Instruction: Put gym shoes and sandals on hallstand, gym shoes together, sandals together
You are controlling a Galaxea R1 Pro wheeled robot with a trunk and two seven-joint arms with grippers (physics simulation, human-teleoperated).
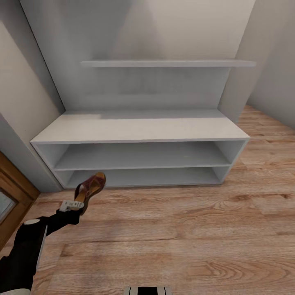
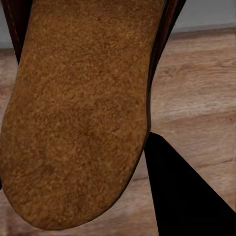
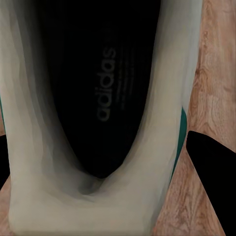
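Note:
My left gripper [image 1: 77,203] is shut on one dark brown sandal [image 1: 91,186] and holds it tilted above the corridor floor [image 1: 172,229], just in front of the left end of the hallstand's [image 1: 139,129] bottom shelf. Its tan footbed [image 2: 78,113] sits close up in the left wrist view, with a black finger [image 2: 189,196] beside it. In the right wrist view a white gym shoe [image 3: 29,162] with a black insole and a green stripe sits between the two black fingers [image 3: 214,172] of my right gripper [image 3: 105,167], over the wood floor.
The pale grey hallstand stands against the back wall with two open lower shelves, a wide bench top and an upper shelf [image 1: 168,63]. A wooden door frame [image 1: 12,192] is at the left. Grey walls close in on both sides.

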